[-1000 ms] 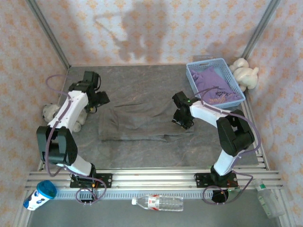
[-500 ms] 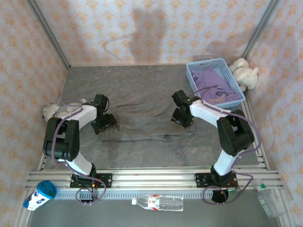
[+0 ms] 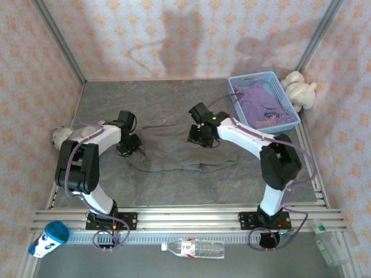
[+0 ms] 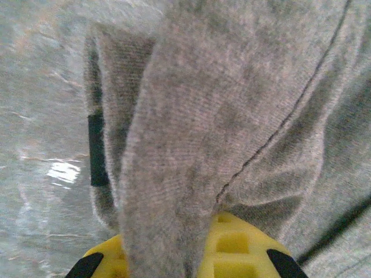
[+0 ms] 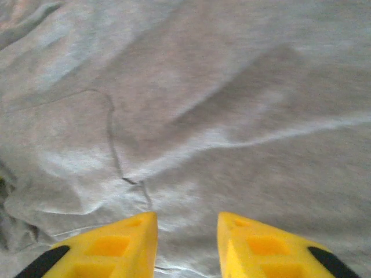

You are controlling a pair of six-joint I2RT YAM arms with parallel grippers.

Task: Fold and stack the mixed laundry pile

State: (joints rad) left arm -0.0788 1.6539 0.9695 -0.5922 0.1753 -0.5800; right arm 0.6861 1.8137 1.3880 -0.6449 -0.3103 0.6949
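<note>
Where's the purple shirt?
In the top view, the purple shirt lies bunched in the blue basket at the far right, with the plush toy just beside the basket.

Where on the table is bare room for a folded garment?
Free: far strip of table between back wall and grey garment, left of blue basket; near strip between garment and rail. Crowded: basket corner with plush toy.
</note>
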